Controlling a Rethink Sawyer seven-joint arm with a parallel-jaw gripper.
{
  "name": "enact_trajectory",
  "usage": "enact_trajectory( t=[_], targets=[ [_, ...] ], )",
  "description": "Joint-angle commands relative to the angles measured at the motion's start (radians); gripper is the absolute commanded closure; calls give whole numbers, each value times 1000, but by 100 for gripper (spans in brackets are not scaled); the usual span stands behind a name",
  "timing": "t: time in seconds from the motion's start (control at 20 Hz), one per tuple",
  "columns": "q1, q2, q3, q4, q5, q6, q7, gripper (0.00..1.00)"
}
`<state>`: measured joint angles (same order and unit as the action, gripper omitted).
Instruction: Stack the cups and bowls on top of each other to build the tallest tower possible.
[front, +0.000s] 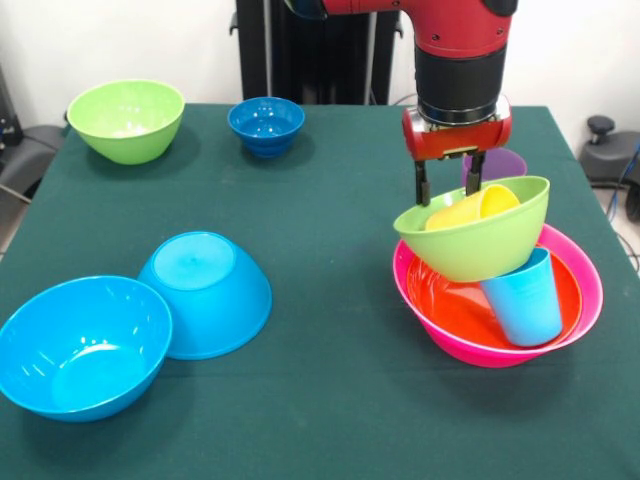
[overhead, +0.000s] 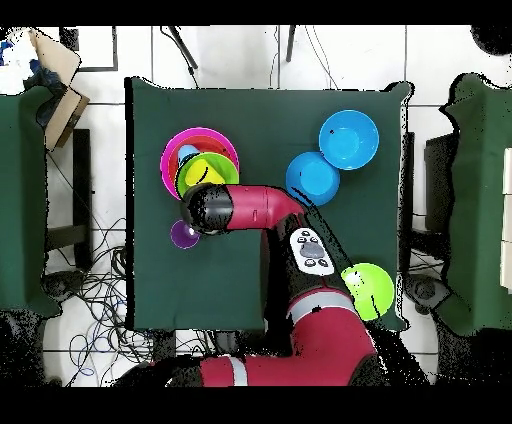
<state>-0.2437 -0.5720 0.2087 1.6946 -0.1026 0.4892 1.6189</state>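
In the front view the tower (front: 497, 300) sits on the tabletop (front: 340, 400) at right, perhaps with one cup (front: 497, 163) behind it. Two bowls (front: 82, 345) touch at near left. Two more bowls (front: 126, 120) stand apart at far left.

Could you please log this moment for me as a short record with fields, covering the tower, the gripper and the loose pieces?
tower base: large pink bowl with orange bowl nested inside
in the base: light blue cup, open end up, leaning
on top: lime green bowl, tilted, yellow cup lying in it
gripper: fingers straddle the green bowl's rim
loose: purple cup, two bright blue bowls, one inverted
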Motion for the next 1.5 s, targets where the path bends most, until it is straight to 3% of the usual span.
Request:
enact_trajectory(
  t=[0.05,1.5],
  targets=[
    [22,25,44,-45,28,-17,134,0],
    [34,42,36,-82,42,5,133,0]
  ],
)
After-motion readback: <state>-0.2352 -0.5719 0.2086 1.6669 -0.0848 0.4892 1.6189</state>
